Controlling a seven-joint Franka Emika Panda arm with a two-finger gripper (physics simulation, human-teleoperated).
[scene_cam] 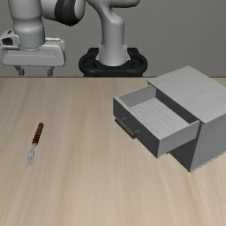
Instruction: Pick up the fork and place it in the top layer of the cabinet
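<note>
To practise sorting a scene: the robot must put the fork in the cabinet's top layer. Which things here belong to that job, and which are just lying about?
Job: fork; cabinet, its top drawer pulled open; hand.
Just there: wooden table beneath them.

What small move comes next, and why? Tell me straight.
Probably bring the pincer down toward the fork: the pincer hangs apart from it, the fork lies untouched on the table, and the top drawer of the cabinet already stands open.
</note>
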